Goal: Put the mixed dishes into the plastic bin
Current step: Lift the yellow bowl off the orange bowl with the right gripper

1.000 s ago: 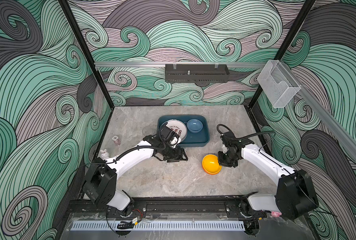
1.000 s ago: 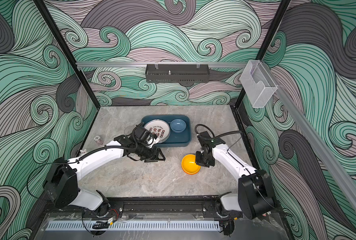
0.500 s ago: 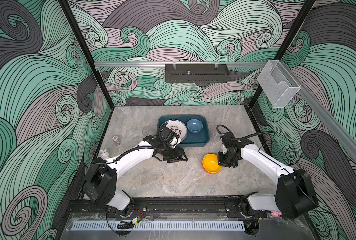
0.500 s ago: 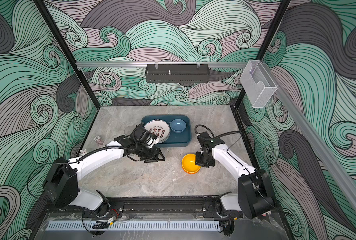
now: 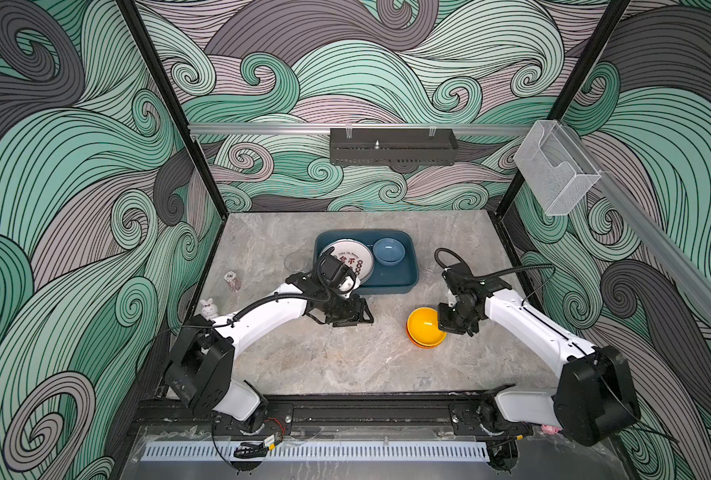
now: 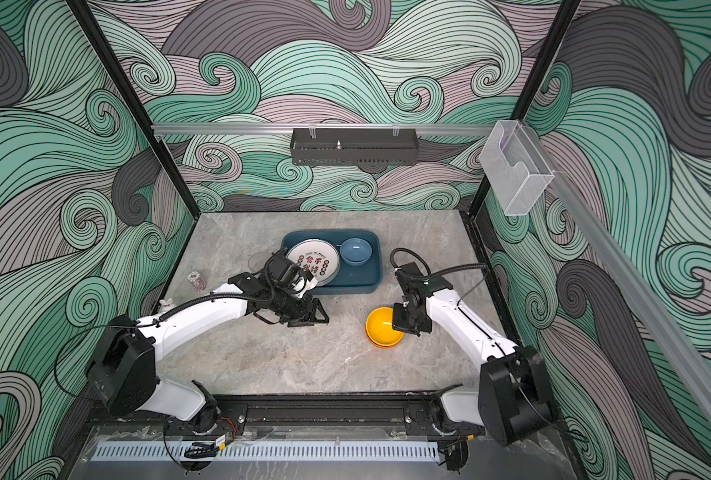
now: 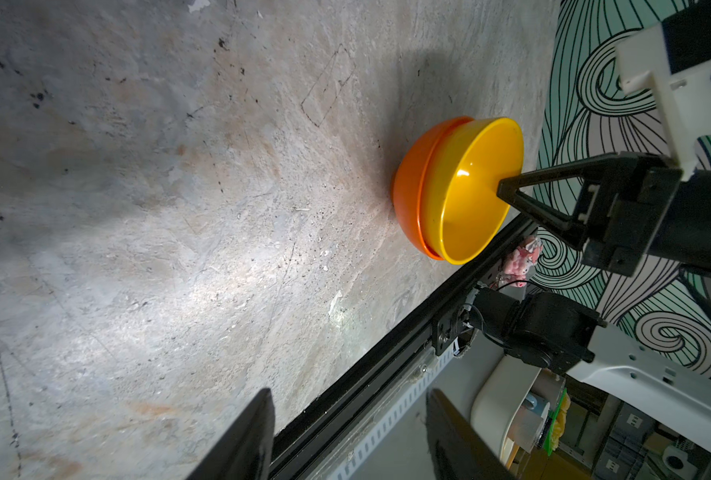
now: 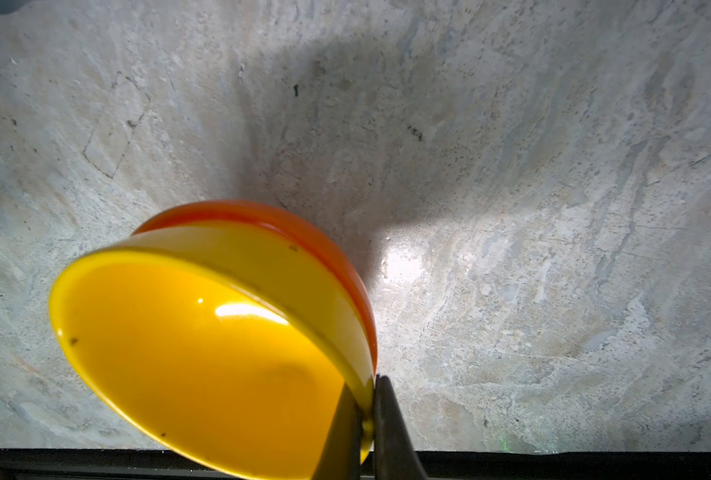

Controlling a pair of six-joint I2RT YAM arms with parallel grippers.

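At the near right of the table (image 5: 324, 365), the right gripper (image 8: 368, 399) is clamped on the rim of the yellow bowl (image 8: 204, 353), which is nested in the orange bowl (image 8: 304, 232). To its left, the left gripper (image 7: 349, 395) stands partly open and empty. Farther back, the plastic bin (image 5: 412, 266) holds a plate (image 5: 351, 259) and a blue bowl (image 5: 388, 250).

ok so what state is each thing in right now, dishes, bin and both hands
plastic bin, on the table, two dishes inside
plate, lying face up in the bin
blue bowl, upright in the bin
orange bowl, upright on the table, outside the bin
yellow bowl, nested in the orange bowl
clear tumbler, on the table beside the bin
right hand, shut on the yellow bowl's rim
left hand, open, empty
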